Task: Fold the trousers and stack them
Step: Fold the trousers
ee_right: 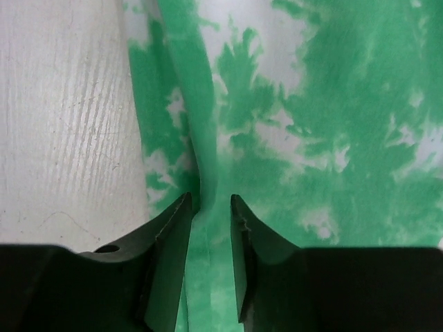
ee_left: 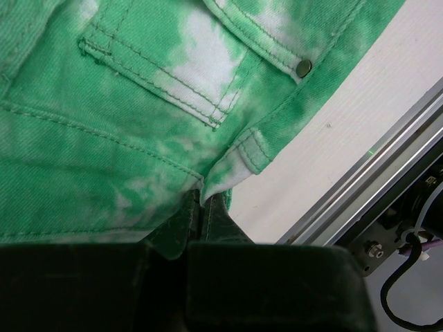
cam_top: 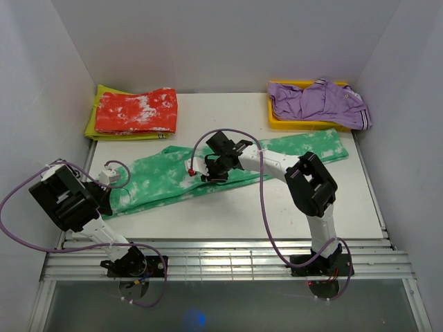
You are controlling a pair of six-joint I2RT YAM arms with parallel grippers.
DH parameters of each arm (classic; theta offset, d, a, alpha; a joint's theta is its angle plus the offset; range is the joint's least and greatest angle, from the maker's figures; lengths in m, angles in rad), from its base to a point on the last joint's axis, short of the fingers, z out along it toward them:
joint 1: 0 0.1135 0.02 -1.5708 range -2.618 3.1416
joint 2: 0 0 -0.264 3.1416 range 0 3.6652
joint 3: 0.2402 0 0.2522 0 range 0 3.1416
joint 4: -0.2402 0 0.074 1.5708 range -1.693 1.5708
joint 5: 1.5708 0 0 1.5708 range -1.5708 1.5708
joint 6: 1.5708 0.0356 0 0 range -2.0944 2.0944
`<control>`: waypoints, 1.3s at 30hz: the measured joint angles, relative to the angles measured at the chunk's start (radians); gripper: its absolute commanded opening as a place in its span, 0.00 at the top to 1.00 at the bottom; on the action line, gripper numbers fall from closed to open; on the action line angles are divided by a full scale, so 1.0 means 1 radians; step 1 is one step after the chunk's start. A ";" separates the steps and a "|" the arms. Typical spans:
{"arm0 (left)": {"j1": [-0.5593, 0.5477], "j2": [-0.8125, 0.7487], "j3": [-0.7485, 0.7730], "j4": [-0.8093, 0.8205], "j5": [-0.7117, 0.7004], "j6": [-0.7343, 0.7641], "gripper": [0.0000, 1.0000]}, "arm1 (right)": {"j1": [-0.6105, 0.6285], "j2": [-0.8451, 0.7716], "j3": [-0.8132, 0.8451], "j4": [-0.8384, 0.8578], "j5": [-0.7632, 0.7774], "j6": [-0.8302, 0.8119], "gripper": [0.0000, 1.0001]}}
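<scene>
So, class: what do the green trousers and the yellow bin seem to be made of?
The trousers: likely cotton denim, matt; diagonal weave, double stitching and a metal rivet show. Yellow bin: probably rigid plastic, smooth, judging by its even, straight rim.

From above, the left arm (cam_top: pixel 69 200) hides the left pincer (ee_left: pixel 201 202) and the waist corner of the trousers (cam_top: pixel 159 183).

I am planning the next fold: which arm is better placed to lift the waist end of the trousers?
Left, probably: the left end effector is shut on the waist corner of the trousers. The right end effector stands open over a crease in the leg, holding nothing.
</scene>
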 measured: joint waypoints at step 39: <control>0.014 0.016 0.031 -0.010 -0.024 0.005 1.00 | 0.003 0.059 0.023 -0.131 -0.014 -0.006 0.81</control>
